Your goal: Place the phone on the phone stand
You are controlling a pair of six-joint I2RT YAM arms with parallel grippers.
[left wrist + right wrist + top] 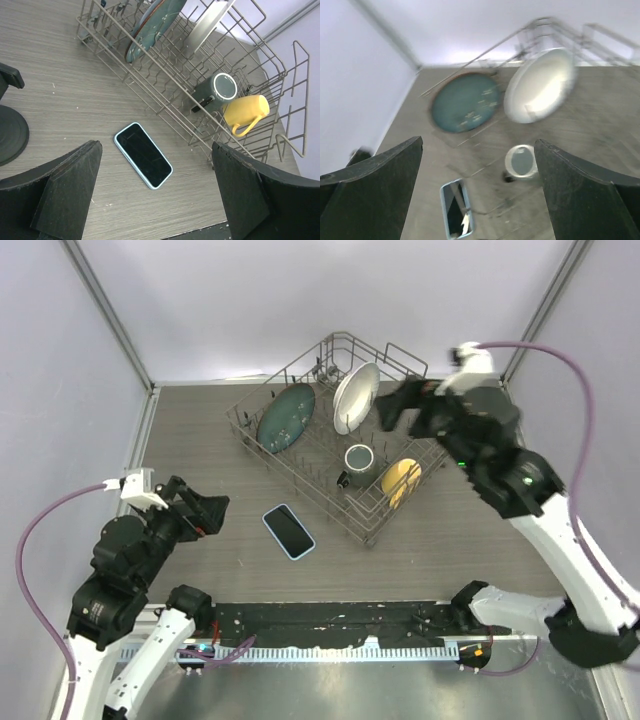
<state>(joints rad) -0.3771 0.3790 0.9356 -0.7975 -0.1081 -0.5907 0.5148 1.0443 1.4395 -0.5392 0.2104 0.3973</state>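
The phone [288, 531] lies flat on the wooden table, black screen up in its light blue case, just left of the dish rack's near corner. It also shows between the fingers in both wrist views, as phone [143, 155] and phone [456, 208]. The phone stand [9, 131] shows its black disc base and upright at the left edge of the left wrist view; in the top view my left arm hides it. My left gripper [207, 513] hovers open to the left of the phone, holding nothing. My right gripper [392, 407] is open and empty, high over the rack.
A wire dish rack [303, 478] fills the middle of the table. It holds a teal plate [286, 416], a white plate [356, 397], a dark mug [360, 462] and a yellow mug [401, 479]. Walls close in the left, back and right sides.
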